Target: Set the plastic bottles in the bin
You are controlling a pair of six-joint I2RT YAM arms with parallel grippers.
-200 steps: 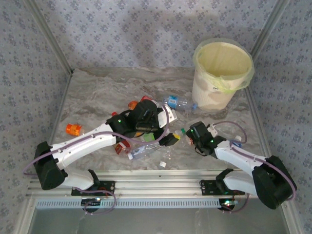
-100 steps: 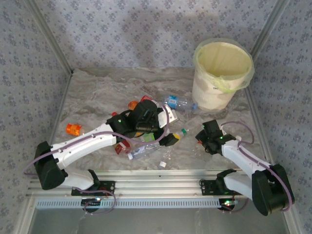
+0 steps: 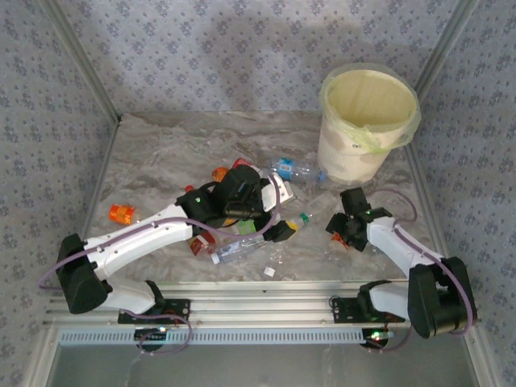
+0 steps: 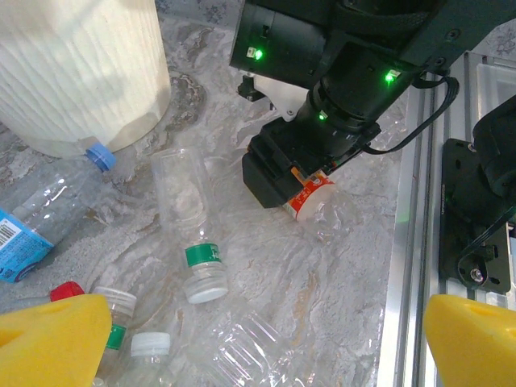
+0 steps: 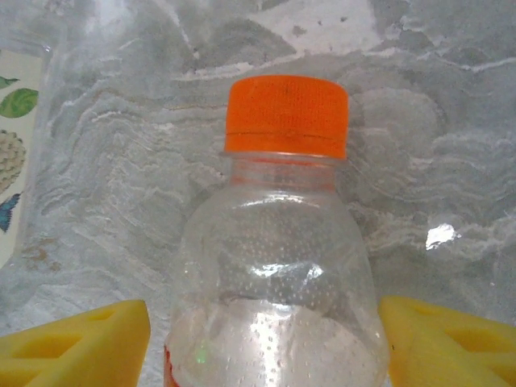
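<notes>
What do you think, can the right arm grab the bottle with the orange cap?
Probably yes. The orange-capped bottle lies between the right arm's yellow fingers, one on each side, with nothing else between to block them.

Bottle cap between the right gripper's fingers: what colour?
Orange cap, best in the right wrist view.

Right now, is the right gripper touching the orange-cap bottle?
Cannot tell. Right wrist view: the bottle sits between the fingers; table shows beside one, but the other overlaps the bottle's edge.
</notes>
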